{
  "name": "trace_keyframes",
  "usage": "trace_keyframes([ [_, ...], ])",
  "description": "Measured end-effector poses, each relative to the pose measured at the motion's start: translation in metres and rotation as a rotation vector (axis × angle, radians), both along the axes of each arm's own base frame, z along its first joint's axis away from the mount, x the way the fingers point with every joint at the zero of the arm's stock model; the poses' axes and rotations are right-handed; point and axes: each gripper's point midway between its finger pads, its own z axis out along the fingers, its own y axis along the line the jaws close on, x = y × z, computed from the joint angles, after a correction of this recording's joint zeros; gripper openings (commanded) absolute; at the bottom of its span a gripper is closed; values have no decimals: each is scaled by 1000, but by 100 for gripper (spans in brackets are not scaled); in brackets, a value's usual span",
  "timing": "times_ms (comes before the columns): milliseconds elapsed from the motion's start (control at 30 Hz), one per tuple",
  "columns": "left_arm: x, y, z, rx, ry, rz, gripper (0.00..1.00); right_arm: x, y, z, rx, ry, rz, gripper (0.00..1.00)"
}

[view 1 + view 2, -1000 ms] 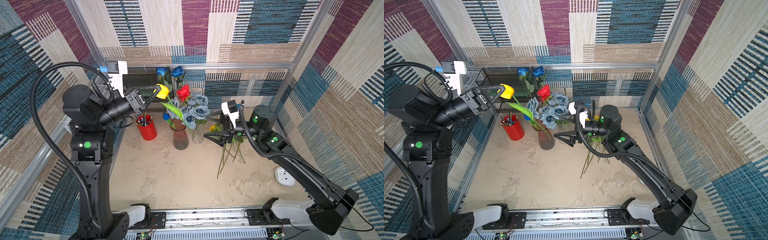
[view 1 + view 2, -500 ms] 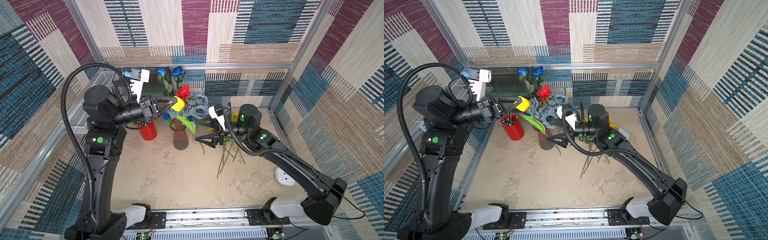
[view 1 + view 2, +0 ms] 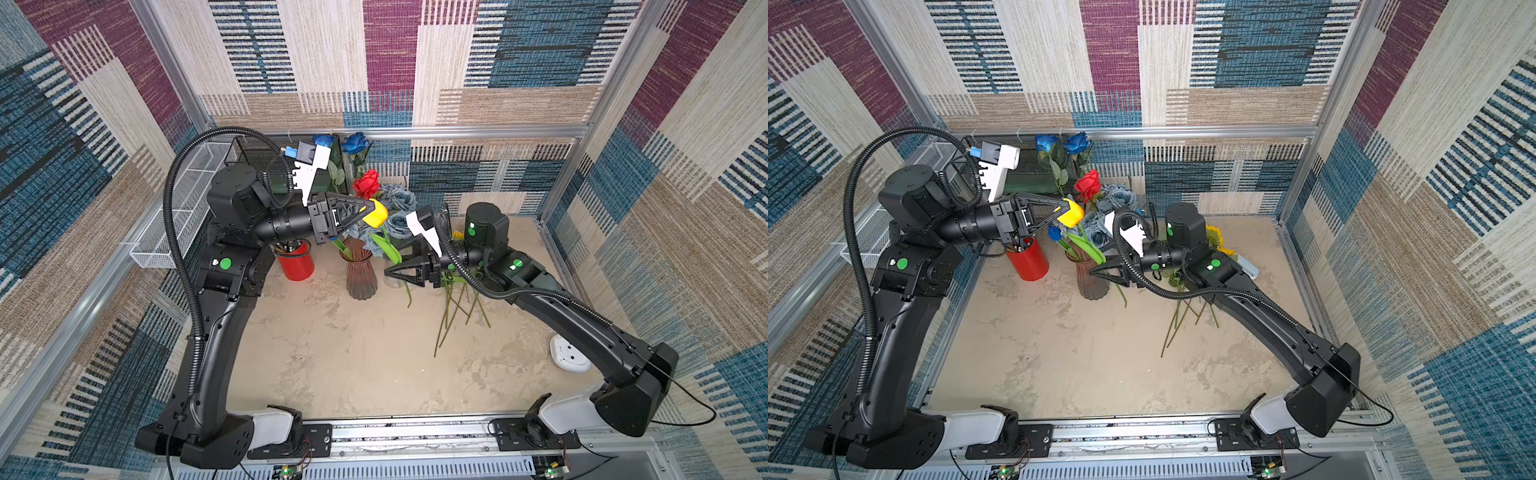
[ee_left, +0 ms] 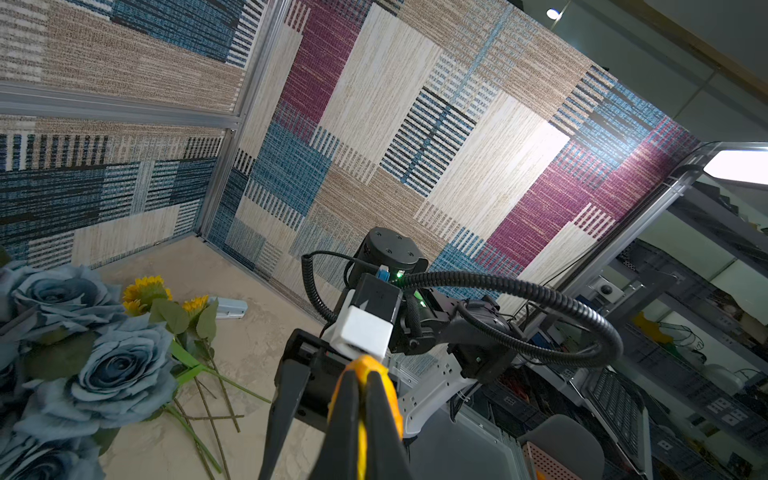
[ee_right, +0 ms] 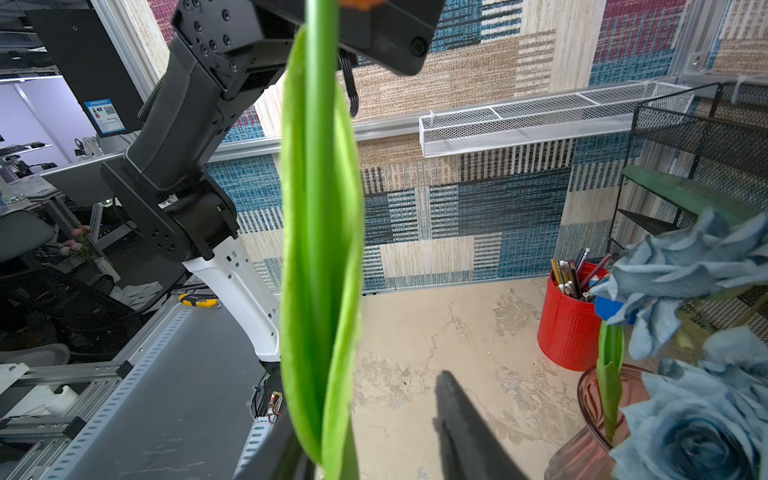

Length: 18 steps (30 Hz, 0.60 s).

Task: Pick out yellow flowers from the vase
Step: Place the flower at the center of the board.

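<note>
Left wrist view is showing the left tool (image 4: 360, 374) pinching the yellow tulip bud (image 4: 392, 399) at its tips, above the vase (image 3: 361, 270). Its green stem (image 5: 320, 124) is hanging down between the fingers (image 5: 465, 415) of the right tool (image 3: 388, 272); whether those are gripping it I cannot tell. Sunflowers (image 4: 145, 289) are lying on the tabletop (image 3: 353, 353) behind the right tool.

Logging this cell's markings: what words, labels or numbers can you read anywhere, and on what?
Blue sticker with a square code, on a dark panel outside the cell: print too small to read.
Nothing else legible in any view.
</note>
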Motion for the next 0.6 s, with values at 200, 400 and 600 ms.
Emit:
trace_keyframes([
  [200,5,-2,-4,2,11,9,15,1,-3,-1,-5,20,5,13],
  [400,9,-2,-6,1,6,25,59,3,-9,-3,-3,28,-2,0],
  [600,16,1,-9,-1,5,77,99,9,-19,-4,10,46,-33,0],
])
